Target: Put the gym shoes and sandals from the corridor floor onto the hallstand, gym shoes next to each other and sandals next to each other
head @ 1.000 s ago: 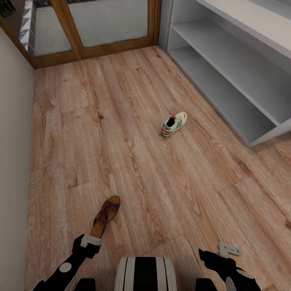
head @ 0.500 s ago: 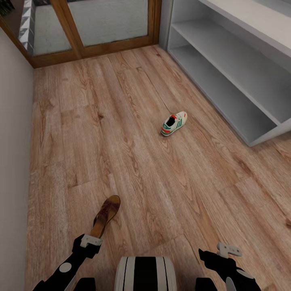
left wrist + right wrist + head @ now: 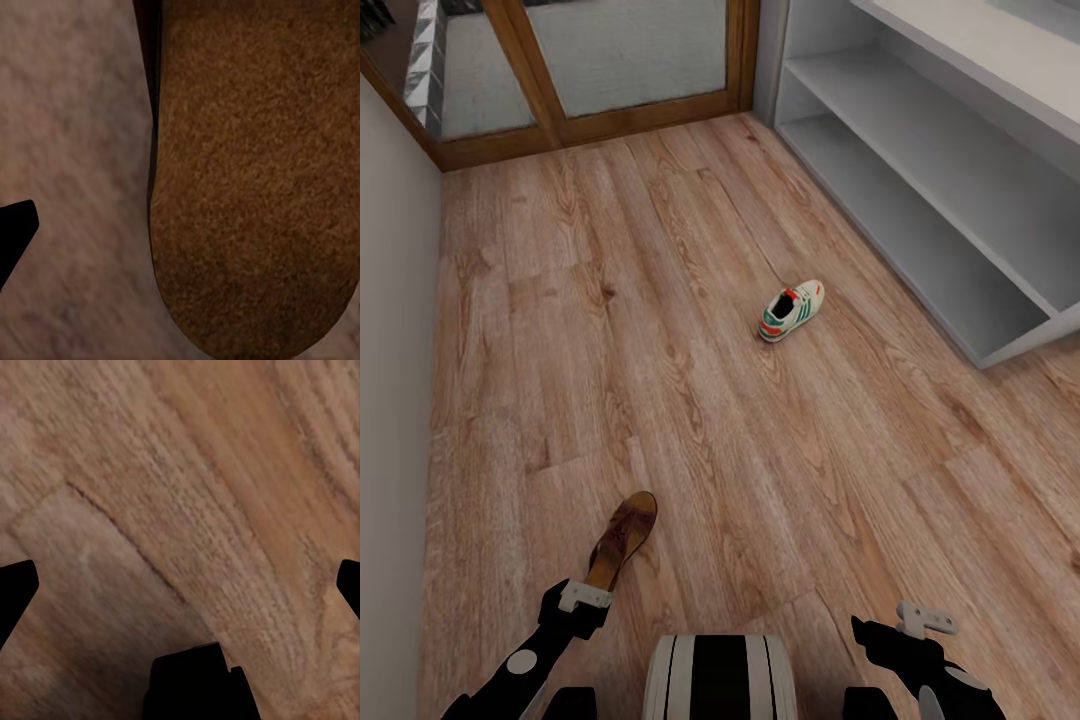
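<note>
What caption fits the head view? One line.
One gym shoe and one sandal lie on the corridor floor beside the hallstand.

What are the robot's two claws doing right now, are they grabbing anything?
Left gripper: empty, above the sandal; open or shut cannot be told.
Right gripper: open, empty, over the floor.

Open floor [image 3: 690, 420] (one sandal [image 3: 622, 537] lies close).
</note>
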Available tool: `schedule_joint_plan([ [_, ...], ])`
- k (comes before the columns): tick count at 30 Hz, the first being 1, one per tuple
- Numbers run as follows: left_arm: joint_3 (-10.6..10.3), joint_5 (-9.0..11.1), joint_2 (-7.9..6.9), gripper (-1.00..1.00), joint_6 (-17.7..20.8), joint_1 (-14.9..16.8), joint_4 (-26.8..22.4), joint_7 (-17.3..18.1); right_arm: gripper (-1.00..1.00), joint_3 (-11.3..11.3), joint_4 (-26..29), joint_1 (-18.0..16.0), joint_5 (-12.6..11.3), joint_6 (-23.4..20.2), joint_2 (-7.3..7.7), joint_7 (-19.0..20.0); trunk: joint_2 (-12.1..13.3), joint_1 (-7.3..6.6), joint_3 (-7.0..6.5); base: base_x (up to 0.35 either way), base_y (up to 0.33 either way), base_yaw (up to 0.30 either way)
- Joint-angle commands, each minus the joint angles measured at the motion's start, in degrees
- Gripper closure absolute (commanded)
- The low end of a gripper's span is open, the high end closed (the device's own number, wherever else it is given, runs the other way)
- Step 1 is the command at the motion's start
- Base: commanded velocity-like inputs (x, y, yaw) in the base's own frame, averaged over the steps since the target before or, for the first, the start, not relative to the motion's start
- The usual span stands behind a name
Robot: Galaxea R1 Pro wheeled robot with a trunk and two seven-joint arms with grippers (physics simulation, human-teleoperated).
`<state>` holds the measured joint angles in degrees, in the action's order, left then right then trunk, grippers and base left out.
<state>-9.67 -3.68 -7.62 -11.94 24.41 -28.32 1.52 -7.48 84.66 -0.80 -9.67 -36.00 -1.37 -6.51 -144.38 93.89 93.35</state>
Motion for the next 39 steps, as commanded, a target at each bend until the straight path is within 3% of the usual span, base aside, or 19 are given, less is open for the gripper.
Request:
schedule_joint_plan([
  [1,-0.08,-0.38,-0.03,-1.0,-0.19,0.02,0.02,-0.03,-1.0,-0.02,0.07,-0.03,-0.61,-0.21,-0.03,-0.43,-0.01,0.0,0.03,0.037,0.0,0.0],
  [26,-0.09,-0.38,-0.01,-1.0,-0.23,0.02,0.02,-0.03,-1.0,-0.03,0.07,-0.03,-0.61,-0.21,-0.03,-0.43,-0.01,0.0,0.03,0.025,-0.02,0.0],
  [27,-0.09,-0.38,-0.01,1.0,-0.24,0.02,0.04,-0.03,-1.0,-0.04,0.07,-0.04,-0.61,-0.21,-0.03,-0.43,-0.01,0.0,0.03,0.006,-0.005,0.0],
  [39,0.0,-0.37,-0.09,1.0,-0.28,0.02,0.05,-0.03,-1.0,-0.03,0.07,-0.06,-0.61,-0.21,-0.03,-0.43,-0.01,0.0,0.03,0.001,-0.001,0.0],
])
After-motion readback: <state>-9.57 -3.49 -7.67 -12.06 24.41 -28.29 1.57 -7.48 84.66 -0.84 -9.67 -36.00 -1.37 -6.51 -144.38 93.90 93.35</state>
